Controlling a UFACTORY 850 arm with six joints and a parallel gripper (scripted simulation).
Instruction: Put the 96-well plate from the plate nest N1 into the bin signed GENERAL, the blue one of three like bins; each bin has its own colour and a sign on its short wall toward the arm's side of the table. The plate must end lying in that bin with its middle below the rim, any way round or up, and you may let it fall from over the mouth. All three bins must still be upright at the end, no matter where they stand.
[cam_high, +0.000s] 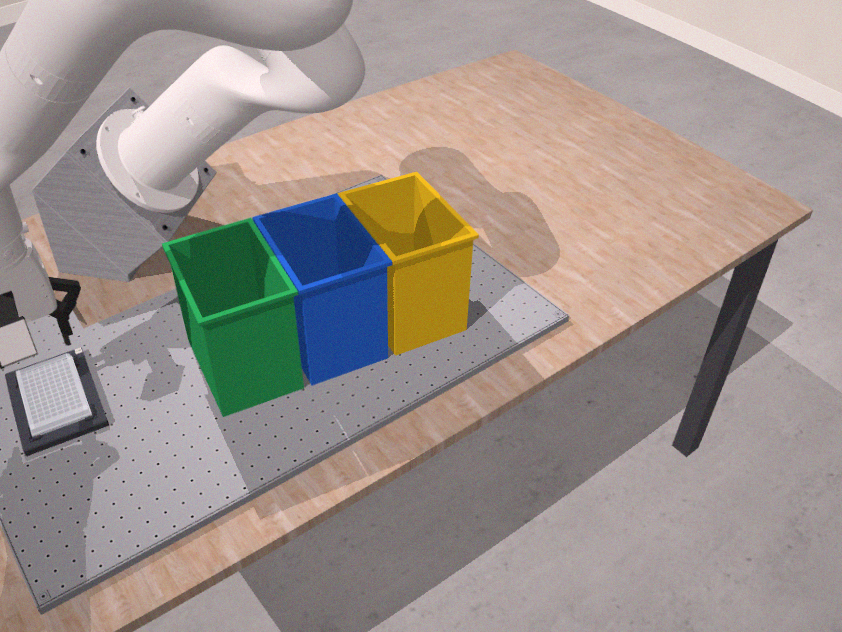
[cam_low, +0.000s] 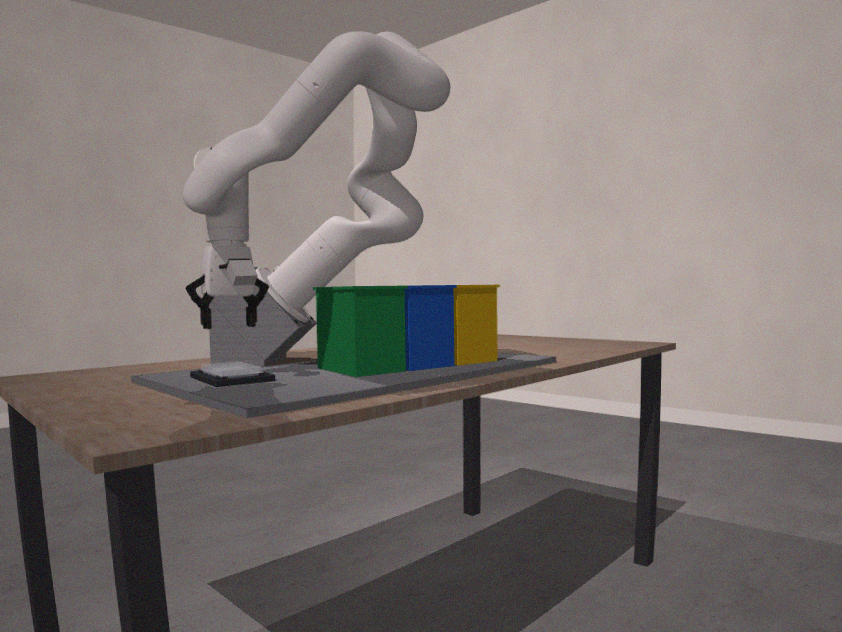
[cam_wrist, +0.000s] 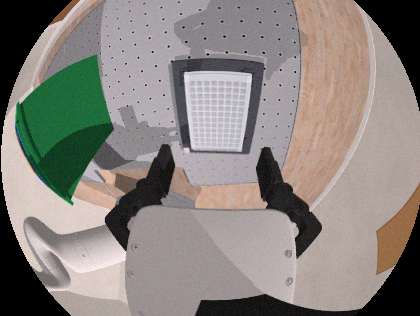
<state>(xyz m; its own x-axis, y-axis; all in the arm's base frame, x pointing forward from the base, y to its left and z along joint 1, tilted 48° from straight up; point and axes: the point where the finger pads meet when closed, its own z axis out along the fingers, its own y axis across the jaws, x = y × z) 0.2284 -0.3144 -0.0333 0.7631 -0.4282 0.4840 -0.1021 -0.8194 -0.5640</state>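
Observation:
The white 96-well plate (cam_high: 53, 393) lies flat in its dark plate nest (cam_high: 55, 404) at the left end of the grey perforated board. It also shows in the wrist view (cam_wrist: 217, 112) and from the side (cam_low: 228, 369). My gripper (cam_low: 227, 314) hangs wide open and empty, well above the plate and pointing down at it; its black fingers frame the plate's near end in the wrist view (cam_wrist: 214, 167). In the top view only one finger (cam_high: 62, 309) shows at the left edge. The blue bin (cam_high: 331, 285) stands upright between the green and yellow bins, and its sign is hidden.
The green bin (cam_high: 234, 312) and the yellow bin (cam_high: 418, 258) stand upright against the blue one on the board. The arm's grey base block (cam_high: 95, 210) stands behind the green bin. The wooden table (cam_high: 578, 176) stretches to the right.

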